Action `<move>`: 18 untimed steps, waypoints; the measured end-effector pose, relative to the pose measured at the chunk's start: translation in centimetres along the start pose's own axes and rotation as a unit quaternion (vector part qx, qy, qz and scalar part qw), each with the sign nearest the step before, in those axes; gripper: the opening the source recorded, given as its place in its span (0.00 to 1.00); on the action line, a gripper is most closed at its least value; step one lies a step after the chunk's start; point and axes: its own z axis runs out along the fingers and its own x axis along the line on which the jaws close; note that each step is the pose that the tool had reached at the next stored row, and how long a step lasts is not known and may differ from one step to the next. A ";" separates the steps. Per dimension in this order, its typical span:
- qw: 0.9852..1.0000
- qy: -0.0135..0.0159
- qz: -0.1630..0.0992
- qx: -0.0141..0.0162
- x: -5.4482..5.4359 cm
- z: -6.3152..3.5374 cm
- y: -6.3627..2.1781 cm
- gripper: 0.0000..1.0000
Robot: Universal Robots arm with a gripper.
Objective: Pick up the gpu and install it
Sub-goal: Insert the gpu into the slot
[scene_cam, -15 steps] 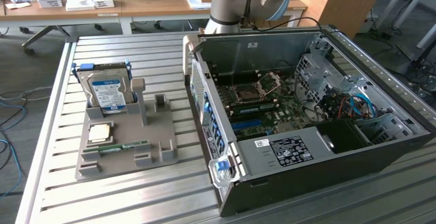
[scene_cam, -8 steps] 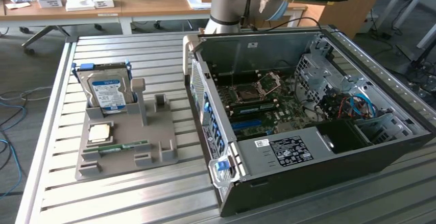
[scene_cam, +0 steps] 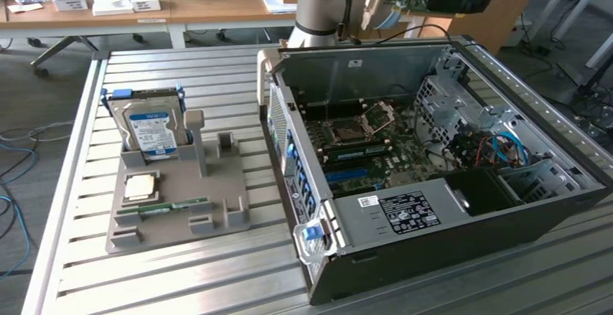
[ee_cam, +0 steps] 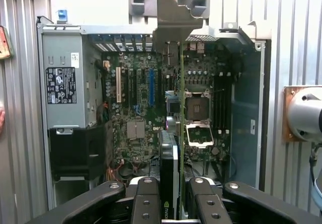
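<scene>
Exterior view first: a slatted metal bench carries an open computer case lying on its side, with the robot arm rising behind it. Inside the case, the wrist view looks straight down on the green motherboard, with the grey power supply at one end. Well apart from the case, toward the exterior view's left, a grey parts holder has a silver hard drive standing upright in it. The gpu is off the holder and in the air, seen edge-on from the wrist camera. Its dark face and thin green board hang over the motherboard, and its pale metal bracket reaches toward the case's rear wall. The claw is pinching the gpu, one black finger on each side of the card. The pick-up looks done, so the step in hand is judged to be carrying the card and lining it up above the case. Nothing is seated yet. Seating it would probably call for setting the card's lower edge parallel to the blue expansion slot and directly over it. The bracket would have to meet a rear opening, and the descent would have to be straight and gentle. Smallest of all, a narrow green memory stick lies in the holder's front groove.
</scene>
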 end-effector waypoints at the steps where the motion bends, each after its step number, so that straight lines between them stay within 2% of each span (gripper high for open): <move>1: 1.000 0.000 0.000 0.000 0.0 0.18 0.00 0.27; 18: 1.000 0.000 -0.003 0.000 0.2 3.24 0.05 0.27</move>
